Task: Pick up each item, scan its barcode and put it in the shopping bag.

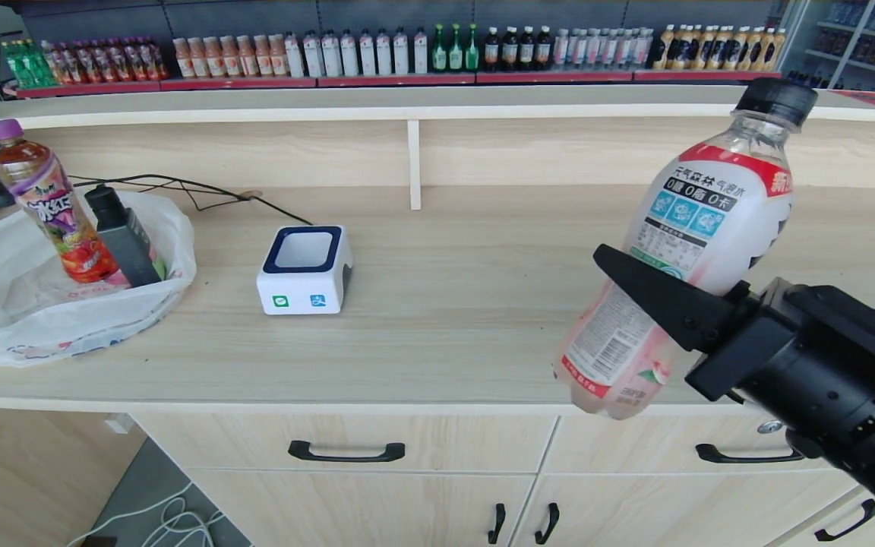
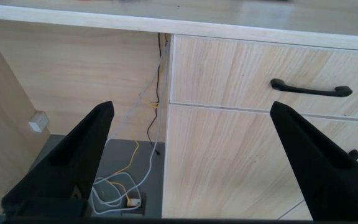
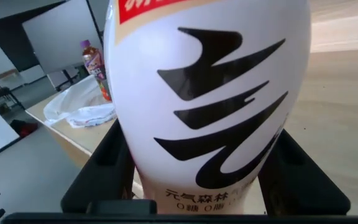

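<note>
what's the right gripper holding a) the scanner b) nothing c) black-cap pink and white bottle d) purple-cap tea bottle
c: the right gripper is shut on the black-cap bottle, held above the counter at its right end.

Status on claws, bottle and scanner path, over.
Right claw shut on pink bottle, tilted above counter edge. Left claw open, low by drawers. Nothing between bottle and scanner.

A light wooden counter (image 1: 483, 304) with black-handled drawers (image 1: 445, 441) stands before a shelf of bottled drinks (image 1: 392, 79).
</note>
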Controlling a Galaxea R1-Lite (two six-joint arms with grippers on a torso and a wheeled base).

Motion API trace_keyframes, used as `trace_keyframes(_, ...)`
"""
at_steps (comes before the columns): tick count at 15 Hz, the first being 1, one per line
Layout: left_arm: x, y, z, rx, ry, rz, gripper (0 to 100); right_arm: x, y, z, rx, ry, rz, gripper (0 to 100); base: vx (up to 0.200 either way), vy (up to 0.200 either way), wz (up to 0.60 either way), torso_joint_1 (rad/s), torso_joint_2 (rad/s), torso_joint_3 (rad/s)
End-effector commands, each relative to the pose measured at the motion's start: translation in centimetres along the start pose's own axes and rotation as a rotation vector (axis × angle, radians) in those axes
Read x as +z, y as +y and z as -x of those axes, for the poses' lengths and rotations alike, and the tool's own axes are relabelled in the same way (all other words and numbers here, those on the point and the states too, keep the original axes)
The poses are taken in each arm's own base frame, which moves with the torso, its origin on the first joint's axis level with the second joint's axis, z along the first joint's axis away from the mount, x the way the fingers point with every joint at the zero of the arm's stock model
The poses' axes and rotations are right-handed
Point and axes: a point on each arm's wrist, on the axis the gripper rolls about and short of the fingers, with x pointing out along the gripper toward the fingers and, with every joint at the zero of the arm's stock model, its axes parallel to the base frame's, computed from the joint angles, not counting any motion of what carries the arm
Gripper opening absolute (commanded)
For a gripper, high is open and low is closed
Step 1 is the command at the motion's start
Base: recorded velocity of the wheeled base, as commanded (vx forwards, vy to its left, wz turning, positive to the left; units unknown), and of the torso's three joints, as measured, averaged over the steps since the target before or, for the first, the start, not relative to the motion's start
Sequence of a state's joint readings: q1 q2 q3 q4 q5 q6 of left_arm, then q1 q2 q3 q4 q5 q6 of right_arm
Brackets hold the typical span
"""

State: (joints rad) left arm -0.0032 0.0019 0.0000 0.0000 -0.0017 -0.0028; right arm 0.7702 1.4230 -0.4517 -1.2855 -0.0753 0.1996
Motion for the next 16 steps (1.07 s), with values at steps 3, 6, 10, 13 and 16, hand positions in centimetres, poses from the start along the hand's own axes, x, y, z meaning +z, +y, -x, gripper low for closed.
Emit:
trace_keyframes(3,0.0,0.0,0.0,0.000,0.000,0.000,100,0.2,0.5,-0.8,0.093,0.002,-0.045,0,0.000,0.000,0.00,0.000,0.00,0.000)
trace_keyframes(6,0.0,0.0,0.0,0.000,0.000,0.000,100,0.4,2.4,-1.3,0.185,0.003,-0.139,0,0.000,0.000,0.00,0.000,0.00,0.000)
trace_keyframes(10,0.0,0.0,0.0,0.000,0.000,0.000,100,0.7,4.7,-3.1,0.265,-0.015,-0.209,0,0.000,0.000,0.00,0.000,0.00,0.000)
trace_keyframes(13,0.0,0.0,0.0,0.000,0.000,0.000,100,1.4,5.0,-3.9,0.278,-0.042,-0.271,0,0.000,0.000,0.00,0.000,0.00,0.000)
trace_keyframes(16,0.0,0.0,0.0,0.000,0.000,0.000,100,0.8,5.4,-4.2,0.327,-0.012,-0.272,0,0.000,0.000,0.00,0.000,0.00,0.000)
